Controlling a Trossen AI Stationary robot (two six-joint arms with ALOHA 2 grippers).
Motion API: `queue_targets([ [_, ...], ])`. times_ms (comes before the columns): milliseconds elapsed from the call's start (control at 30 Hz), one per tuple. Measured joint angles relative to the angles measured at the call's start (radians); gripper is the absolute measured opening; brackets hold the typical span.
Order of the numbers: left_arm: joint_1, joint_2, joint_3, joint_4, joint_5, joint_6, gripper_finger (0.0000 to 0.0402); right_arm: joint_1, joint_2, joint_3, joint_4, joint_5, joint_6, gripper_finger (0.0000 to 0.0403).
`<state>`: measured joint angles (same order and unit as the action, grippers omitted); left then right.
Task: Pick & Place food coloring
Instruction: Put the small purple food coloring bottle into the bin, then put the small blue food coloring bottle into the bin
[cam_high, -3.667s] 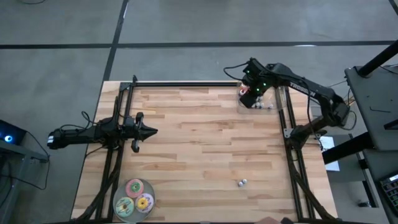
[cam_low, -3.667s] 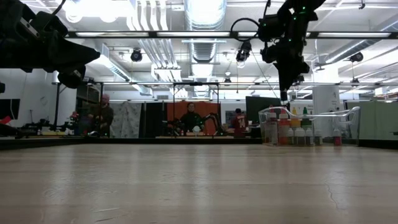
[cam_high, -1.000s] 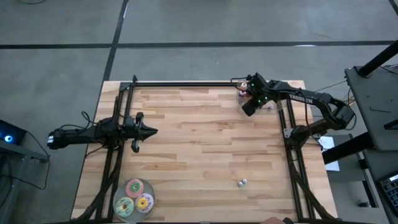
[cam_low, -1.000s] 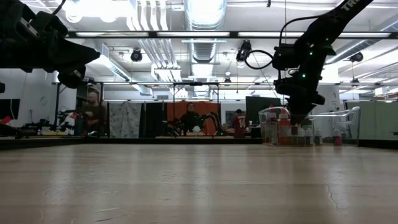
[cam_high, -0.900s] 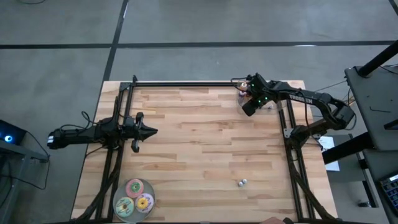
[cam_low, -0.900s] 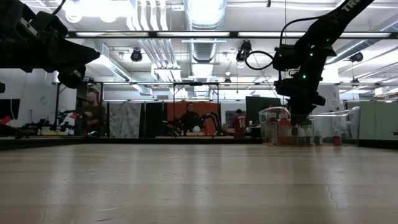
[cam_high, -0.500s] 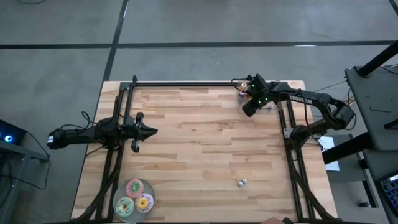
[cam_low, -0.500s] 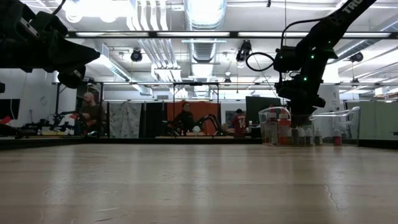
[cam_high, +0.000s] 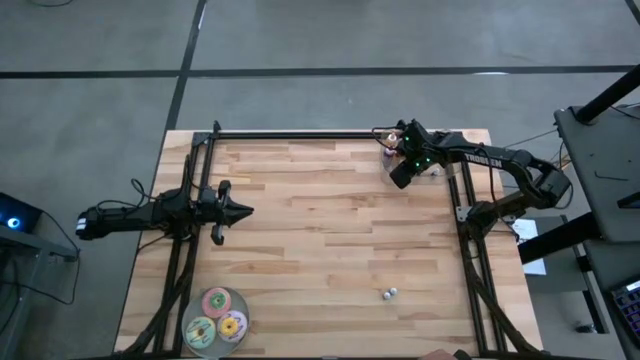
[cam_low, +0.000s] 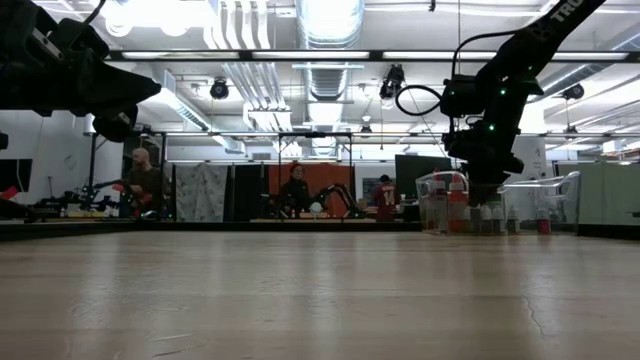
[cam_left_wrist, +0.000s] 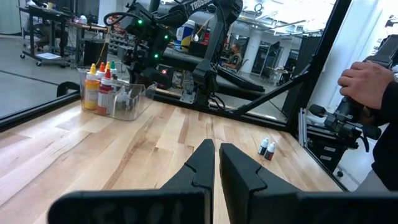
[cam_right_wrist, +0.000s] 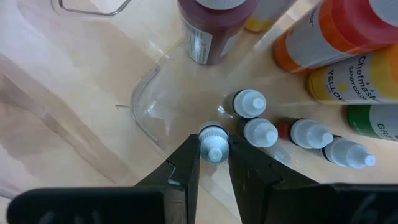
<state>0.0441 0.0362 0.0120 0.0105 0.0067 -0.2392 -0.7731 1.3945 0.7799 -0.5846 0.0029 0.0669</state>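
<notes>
A clear plastic container (cam_right_wrist: 144, 102) stands at the table's far right, also seen as the container (cam_left_wrist: 115, 93), and it holds larger red, orange and yellow bottles and several tiny pale-capped food coloring bottles (cam_right_wrist: 261, 132). My right gripper (cam_right_wrist: 214, 163) reaches down into it and is shut on one tiny bottle. Two more tiny bottles (cam_high: 389, 293) stand on the table near the right front. My left gripper (cam_left_wrist: 215, 158) waits shut and level above the table's left side (cam_high: 238, 211). My right gripper pinches the pale cap (cam_right_wrist: 214, 144) of one tiny food coloring bottle between its two fingers. The fingers (cam_right_wrist: 186, 163) come from above, slanting steeply down into the container. The bottle stands upright among the others. Whether its base is off the container floor, I cannot tell.
Three flat round discs, pink, green and yellow (cam_high: 216, 318), lie at the table's near left corner. Black frame rails (cam_high: 300, 133) run along the far edge and both sides. People move in the room behind the table, and a hand (cam_left_wrist: 367, 78) shows at the table's near edge.
</notes>
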Motion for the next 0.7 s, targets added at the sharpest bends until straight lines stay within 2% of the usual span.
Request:
queue_targets([
  [467,0.000,0.000,0.000,0.000,0.000,0.000,0.0000,0.000,0.000,0.000,0.000,0.000,0.000,0.0089],
  [700,0.000,0.000,0.000,0.000,0.000,0.000,0.0000,0.000,0.000,0.000,-0.002,-0.001,0.000,0.0084],
])
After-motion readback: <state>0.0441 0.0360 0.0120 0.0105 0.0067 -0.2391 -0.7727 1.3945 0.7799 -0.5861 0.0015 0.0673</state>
